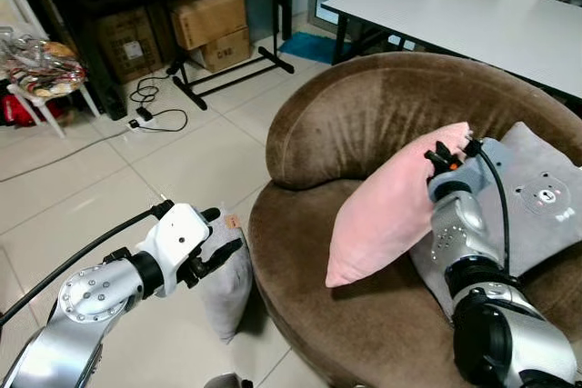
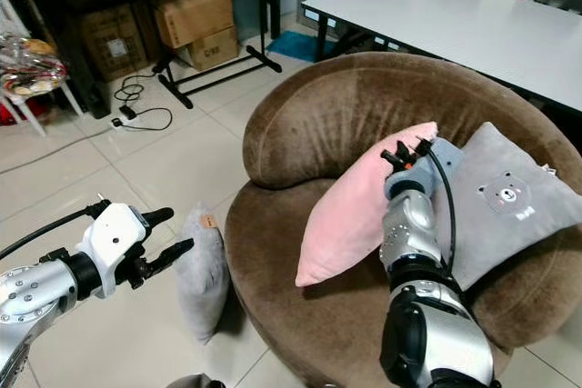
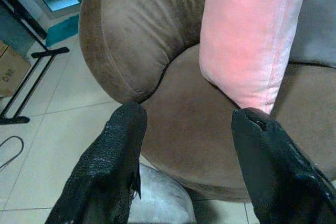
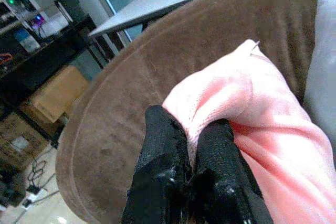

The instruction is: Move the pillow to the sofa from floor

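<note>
My right gripper (image 4: 195, 148) pinching the pink pillow (image 1: 396, 202) upright on the brown sofa (image 1: 346, 124), left gripper (image 3: 186, 145) spread empty above a grey pillow (image 2: 202, 270) on the tiled floor (image 1: 182, 165), white table (image 1: 473, 15) behind

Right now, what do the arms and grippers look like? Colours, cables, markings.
Both arms are silver metal with black joint rings. The left gripper has a white housing, two long black textured fingers and a black cable trailing back along the forearm. The right gripper has the same black fingers; a black cable loops over its grey wrist, whose casing carries a pattern of small holes. No readable markings.
</note>
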